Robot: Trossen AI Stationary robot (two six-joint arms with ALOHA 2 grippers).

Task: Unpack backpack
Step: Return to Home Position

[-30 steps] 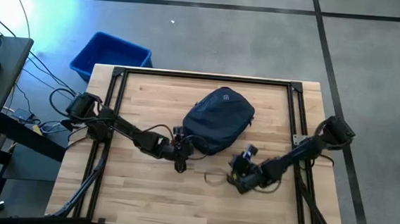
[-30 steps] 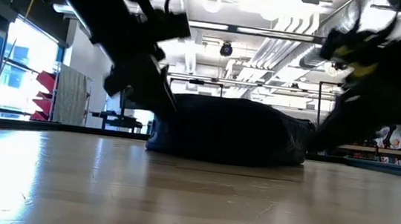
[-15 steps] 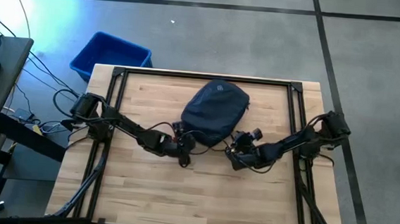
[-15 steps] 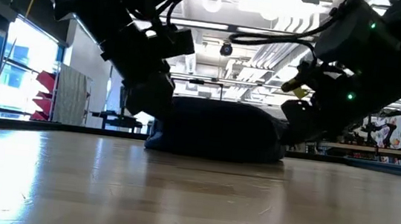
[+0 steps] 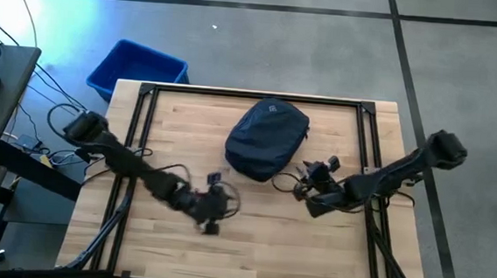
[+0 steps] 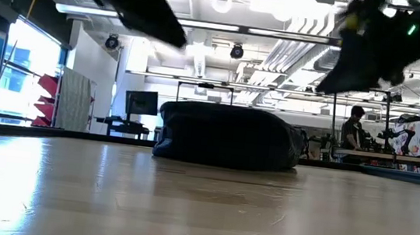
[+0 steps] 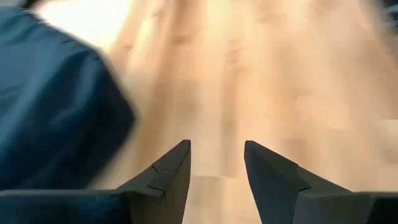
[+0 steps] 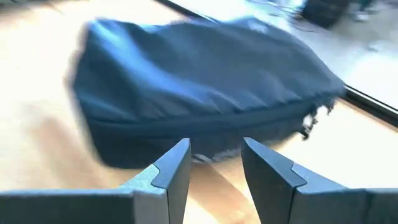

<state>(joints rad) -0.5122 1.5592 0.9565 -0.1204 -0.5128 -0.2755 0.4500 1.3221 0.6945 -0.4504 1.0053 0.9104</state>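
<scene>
The dark navy backpack (image 5: 266,140) lies flat on its broad side on the wooden table, toward the far edge near the middle, pale logo up. It shows as a low dark mound in the low view (image 6: 228,135). My left gripper (image 5: 216,210) hovers open over bare wood near and to the left of the backpack, which shows beside its fingers in the left wrist view (image 7: 56,106). My right gripper (image 5: 301,190) is open, to the right of the backpack's near end, and faces its zippered side (image 8: 205,99). Neither touches it.
A blue plastic bin (image 5: 138,68) stands on the floor beyond the table's far left corner. A dark rail frame (image 5: 252,94) runs along the table's far edge and sides. The near half of the table (image 5: 249,253) is bare wood. A person (image 6: 354,126) stands far back in the room.
The backpack has slid a little toward the far edge and turned slightly, then stayed put. My left gripper has drawn away from the backpack's near left edge toward the near edge. My right gripper came up to the backpack's near right side, then backed off to the right.
</scene>
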